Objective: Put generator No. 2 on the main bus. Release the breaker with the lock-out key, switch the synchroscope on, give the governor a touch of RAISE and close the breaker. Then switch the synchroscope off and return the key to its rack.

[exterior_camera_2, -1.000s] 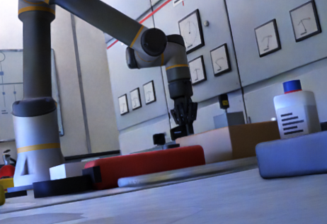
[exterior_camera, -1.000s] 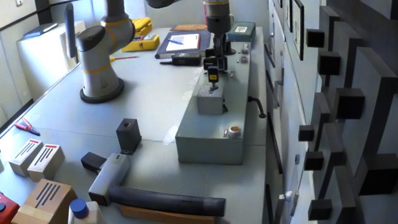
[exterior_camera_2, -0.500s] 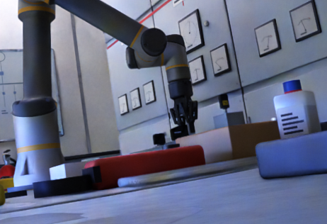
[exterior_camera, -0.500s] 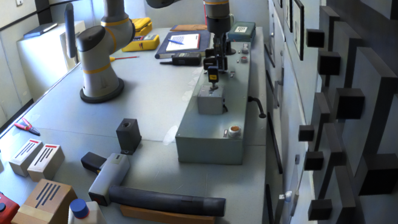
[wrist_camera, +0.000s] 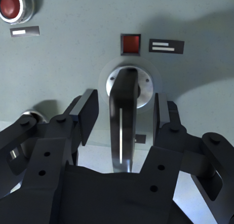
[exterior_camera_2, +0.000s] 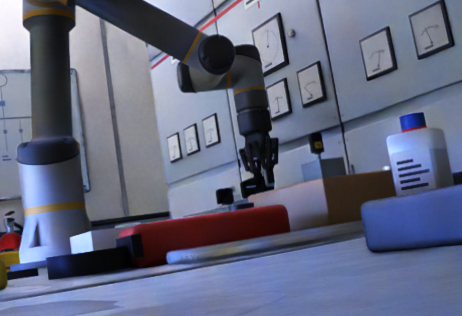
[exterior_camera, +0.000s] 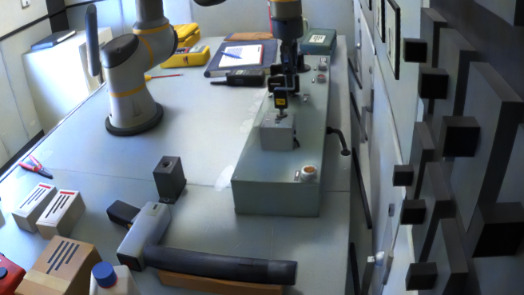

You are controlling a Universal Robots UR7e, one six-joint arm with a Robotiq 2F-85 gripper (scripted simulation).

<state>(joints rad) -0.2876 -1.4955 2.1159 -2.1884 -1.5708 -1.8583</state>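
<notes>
The black switch handle (wrist_camera: 123,109) with a white line down its face sits on a round metal base on the grey control desk (exterior_camera: 287,135), under a square red lamp (wrist_camera: 130,44). My gripper (wrist_camera: 121,116) is open and straddles this handle, holding nothing. The lock-out key with its yellow tag (exterior_camera: 280,101) stands in the grey lock box (exterior_camera: 278,130) just in front of the gripper. The dark key rack (exterior_camera: 169,178) stands empty on the table, to the left of the desk. A round red lamp (wrist_camera: 10,5) shows at the upper left of the wrist camera.
The panel wall with meters (exterior_camera: 389,35) rises right behind the desk. A black lever (exterior_camera: 339,140) sticks out of the desk's right side and an amber button (exterior_camera: 308,172) sits near its front end. A radio (exterior_camera: 243,77), clipboard (exterior_camera: 242,56) and boxes lie around.
</notes>
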